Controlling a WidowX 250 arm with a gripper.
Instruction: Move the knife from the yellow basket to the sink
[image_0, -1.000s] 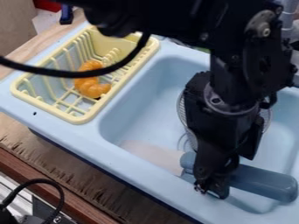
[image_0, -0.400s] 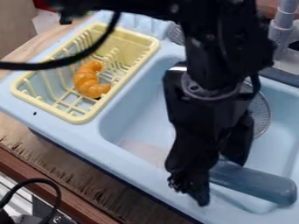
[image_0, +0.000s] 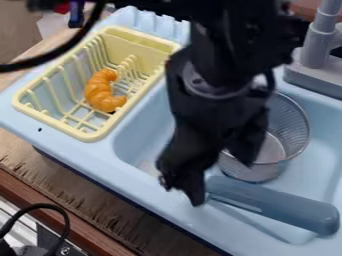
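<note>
The knife (image_0: 280, 204) lies in the blue sink (image_0: 143, 131), its handle alongside a round mesh strainer (image_0: 257, 172) and most of its blade hidden behind the black pincer (image_0: 182, 192). Whether the pincer is spread or pressed together I can't tell from this angle. Beside the basin, the yellow basket (image_0: 90, 136) holds an orange-brown croissant (image_0: 101, 91), while a gray faucet (image_0: 322, 37) stands beyond the strainer.

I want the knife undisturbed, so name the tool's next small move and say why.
Probably raise the tool straight up, clear of the knife. The knife already lies in the sink, where the task wants it, and the tool hangs low by its handle, so moving sideways could nudge it.
</note>
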